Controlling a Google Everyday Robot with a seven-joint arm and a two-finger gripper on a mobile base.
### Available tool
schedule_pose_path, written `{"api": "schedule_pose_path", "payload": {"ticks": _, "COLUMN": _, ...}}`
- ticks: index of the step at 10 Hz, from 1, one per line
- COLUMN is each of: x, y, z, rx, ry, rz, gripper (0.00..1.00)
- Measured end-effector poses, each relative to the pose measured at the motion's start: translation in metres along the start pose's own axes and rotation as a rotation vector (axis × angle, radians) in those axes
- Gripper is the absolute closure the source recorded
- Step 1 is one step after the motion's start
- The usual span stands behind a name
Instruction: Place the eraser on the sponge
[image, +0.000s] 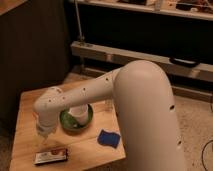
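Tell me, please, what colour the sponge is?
The sponge is dark blue, clear in the camera view; the tool hovers just above the eraser.

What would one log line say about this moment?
gripper: hovering over black white-labelled eraser | eraser: flat on wooden table, unheld | dark blue square sponge: bare, to eraser's right

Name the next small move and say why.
Probably lower the gripper onto the eraser. It hangs close over the eraser, which lies ungrasped on the table, and the sponge sits apart from both.
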Motion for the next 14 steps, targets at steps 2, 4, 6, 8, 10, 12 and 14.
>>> {"api": "schedule_pose_path", "payload": {"ticks": 2, "x": 0.006, "y": 0.011, "z": 0.008, "rx": -0.043, "ry": -0.021, "rz": -0.027, "gripper": 0.35}}
{"api": "schedule_pose_path", "payload": {"ticks": 4, "x": 0.014, "y": 0.013, "z": 0.01, "rx": -0.078, "ry": -0.045, "rz": -0.059, "gripper": 0.35}}
{"api": "schedule_pose_path", "payload": {"ticks": 6, "x": 0.014, "y": 0.02, "z": 0.016, "rx": -0.091, "ry": -0.054, "rz": -0.111, "gripper": 0.35}}
{"api": "schedule_pose_path", "payload": {"ticks": 8, "x": 0.008, "y": 0.026, "z": 0.021, "rx": -0.078, "ry": -0.055, "rz": -0.169, "gripper": 0.35}}
{"api": "schedule_pose_path", "payload": {"ticks": 10, "x": 0.006, "y": 0.03, "z": 0.026, "rx": -0.069, "ry": -0.056, "rz": -0.21, "gripper": 0.35}}
{"api": "schedule_pose_path", "payload": {"ticks": 12, "x": 0.008, "y": 0.035, "z": 0.035, "rx": -0.063, "ry": -0.046, "rz": -0.228, "gripper": 0.35}}
{"api": "schedule_pose_path", "payload": {"ticks": 14, "x": 0.014, "y": 0.034, "z": 0.041, "rx": -0.057, "ry": -0.039, "rz": -0.234, "gripper": 0.35}}
